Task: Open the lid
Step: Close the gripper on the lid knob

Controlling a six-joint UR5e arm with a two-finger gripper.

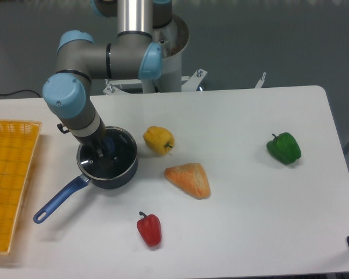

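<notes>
The lid (120, 163), a glass disc with a thin metal rim, lies over the dark blue saucepan (127, 174) at the table's left-middle. My gripper (102, 153) reaches down from the upper left onto the lid's centre. Its dark fingers (96, 152) are open at the blue knob, which is mostly hidden between them. The arm's wrist leans to the left above the pan and covers the pan's back-left rim. The pan's long blue handle (58, 201) points to the front left.
A yellow pepper (159, 140) lies just right of the pan. An orange wedge-shaped item (189, 179) is in the middle, a red pepper (149, 229) near the front, and a green pepper (284, 147) at the right. A yellow basket (9, 174) sits at the left edge.
</notes>
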